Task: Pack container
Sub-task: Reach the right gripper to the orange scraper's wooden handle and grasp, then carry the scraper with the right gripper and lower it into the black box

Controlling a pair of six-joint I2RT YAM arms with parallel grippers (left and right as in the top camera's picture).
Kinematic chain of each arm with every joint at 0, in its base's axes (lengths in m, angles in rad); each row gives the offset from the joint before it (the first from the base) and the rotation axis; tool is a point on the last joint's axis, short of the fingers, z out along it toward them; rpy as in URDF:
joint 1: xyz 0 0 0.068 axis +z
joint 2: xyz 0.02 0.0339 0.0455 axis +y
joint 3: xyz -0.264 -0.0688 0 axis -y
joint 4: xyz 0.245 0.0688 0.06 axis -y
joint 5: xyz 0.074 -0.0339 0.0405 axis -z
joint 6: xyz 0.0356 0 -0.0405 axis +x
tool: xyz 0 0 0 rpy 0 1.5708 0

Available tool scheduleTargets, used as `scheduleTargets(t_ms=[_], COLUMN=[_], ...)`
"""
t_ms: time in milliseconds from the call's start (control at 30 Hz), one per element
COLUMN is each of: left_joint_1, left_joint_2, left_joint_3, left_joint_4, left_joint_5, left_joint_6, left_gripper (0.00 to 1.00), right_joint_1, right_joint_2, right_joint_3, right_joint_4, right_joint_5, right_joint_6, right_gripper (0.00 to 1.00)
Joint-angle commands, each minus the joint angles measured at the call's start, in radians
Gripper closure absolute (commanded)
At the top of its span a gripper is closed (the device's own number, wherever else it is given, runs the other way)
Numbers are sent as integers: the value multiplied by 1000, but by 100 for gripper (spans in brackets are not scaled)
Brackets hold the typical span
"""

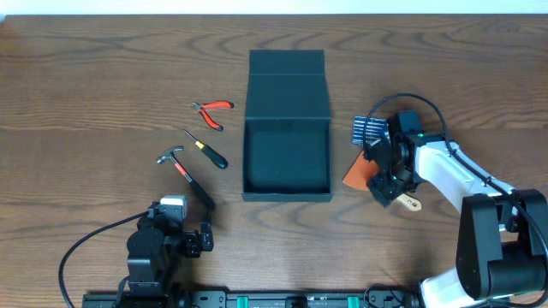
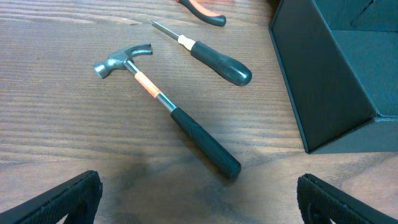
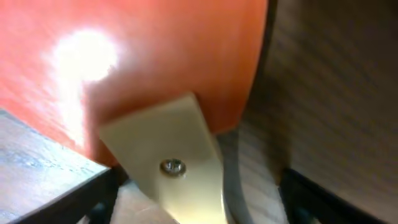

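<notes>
The container [image 1: 287,195], a matte black box, stands open mid-table with its lid [image 1: 287,73] folded back; its side wall [image 2: 323,81] fills the right of the left wrist view. An orange-bladed scraper [image 1: 358,174] with a pale handle [image 3: 174,162] lies to the right of the box. My right gripper [image 1: 390,184] is down over it. Its fingers [image 3: 93,196] stand open on either side of the handle, with a gap on the right side [image 3: 199,199]. My left gripper [image 2: 199,202] is open near the front edge [image 1: 174,210], just short of the hammer's [image 2: 168,109] grip.
Left of the box lie the hammer [image 1: 184,175], a black-handled screwdriver [image 1: 208,151] and orange-handled pliers [image 1: 212,111]. A small blue-and-white packet [image 1: 368,130] sits behind the right gripper. The right arm's cable loops above it.
</notes>
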Motion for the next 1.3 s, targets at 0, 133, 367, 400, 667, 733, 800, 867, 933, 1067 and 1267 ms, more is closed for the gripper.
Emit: scheduleTargets(t_ms=[0, 133, 367, 400, 667, 733, 800, 867, 933, 1067, 1267], left_joint_1=[-2, -2, -2, -2, -2, -2, -2, -2, -2, -2, -2], left_joint_2=[-6, -6, -6, -6, -6, -6, -6, -6, -6, -6, -6], left_joint_3=[-10, -10, -10, -10, -10, -10, -10, -10, -10, -10, -10], left_joint_4=[3, 3, 3, 3, 3, 3, 3, 3, 3, 3, 3], left_joint_5=[-11, -11, -11, -11, -11, -11, -11, -11, -11, -11, -11], left_joint_6=[14, 14, 14, 14, 14, 14, 14, 14, 14, 14, 14], left_gripper=[1, 2, 2, 1, 2, 2, 1, 2, 1, 1, 2], right_joint_1=[-9, -9, -8, -8, -7, -7, -7, -7, -7, -7, -7], right_joint_2=[45, 45, 45, 45, 45, 45, 44, 44, 42, 25, -42], right_joint_3=[-11, -11, -11, -11, -10, -10, -9, -6, 1, 18, 61], right_joint_4=[17, 18, 18, 17, 3, -5, -15, -27, -45, -79, -117], right_joint_5=[-8, -50, -111, -122, -193, -202, -226, -243, -257, -260, -260], right_joint_6=[5, 5, 42, 47, 69, 87, 87, 87, 87, 87, 103], right_gripper=[34, 43, 63, 64, 70, 70, 70, 71, 71, 73, 74])
